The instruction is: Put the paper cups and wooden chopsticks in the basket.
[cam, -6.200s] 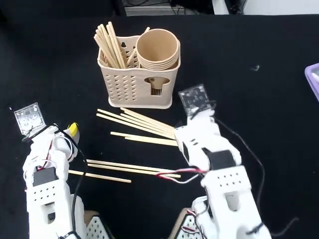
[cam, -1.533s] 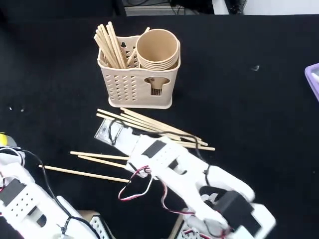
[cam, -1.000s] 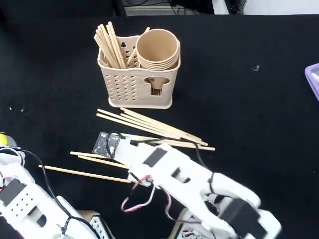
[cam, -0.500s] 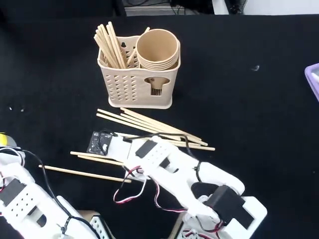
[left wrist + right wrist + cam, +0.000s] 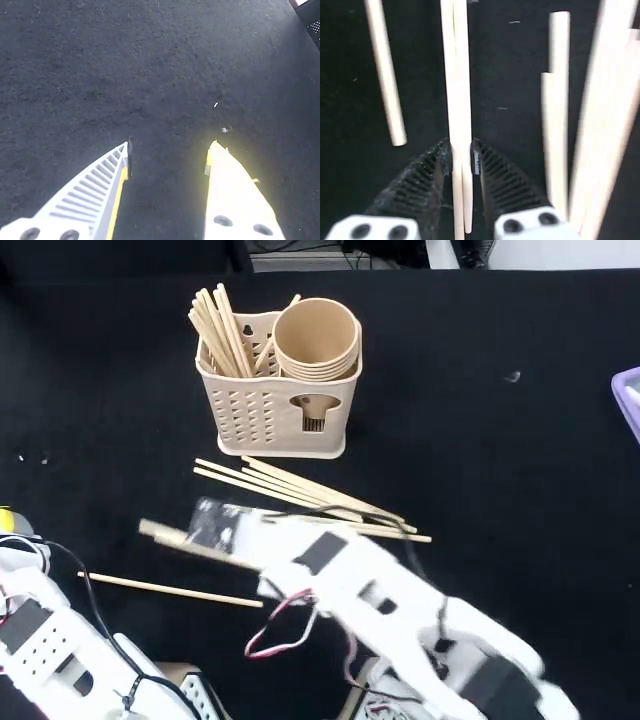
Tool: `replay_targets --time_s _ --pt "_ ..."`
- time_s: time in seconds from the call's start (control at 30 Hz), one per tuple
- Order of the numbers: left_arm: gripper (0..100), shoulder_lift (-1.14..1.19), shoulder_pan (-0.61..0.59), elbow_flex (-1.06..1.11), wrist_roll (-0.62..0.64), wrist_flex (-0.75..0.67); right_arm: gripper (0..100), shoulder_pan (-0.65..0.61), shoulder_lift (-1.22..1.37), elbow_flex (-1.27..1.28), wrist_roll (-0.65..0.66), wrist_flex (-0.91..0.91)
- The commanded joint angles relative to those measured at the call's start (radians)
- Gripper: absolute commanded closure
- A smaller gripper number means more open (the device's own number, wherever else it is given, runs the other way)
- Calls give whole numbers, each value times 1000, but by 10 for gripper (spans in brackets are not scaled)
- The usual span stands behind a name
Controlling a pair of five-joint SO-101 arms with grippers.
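The right jaws had clamped onto two chopsticks (image 5: 456, 75) down at the worktop (image 5: 500, 490); the left jaws hung open.

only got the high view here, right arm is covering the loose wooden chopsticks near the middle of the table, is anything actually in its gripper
Observer: Yes. The right wrist view shows the right gripper shut on two pale wooden chopsticks, side by side between its jaws.
Operator: ok and the left gripper, i just get that arm at the bottom corner
Observer: The left gripper is open with nothing between its jaws, over the bare black table cover.
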Motion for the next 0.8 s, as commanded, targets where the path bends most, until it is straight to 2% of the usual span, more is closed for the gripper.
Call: replay_targets --time_s 0.0,0.13,0.33,0.47,0.63,0.77 --pt "745 -14 -5 -62 9 -15 988 101 -206 24 -46 -3" --pt "745 -14 -5 -61 9 -15 988 152 -406 71 -124 6" --pt "745 -8 50 -42 8 -12 988 152 -786 28 -192 204" --pt "745 -14 74 -25 6 -17 988 152 -970 53 -207 235" --pt "745 -14 71 -25 6 -17 984 150 -897 168 -203 167" --pt "745 -14 71 -25 6 -17 855 124 -647 130 -201 133"
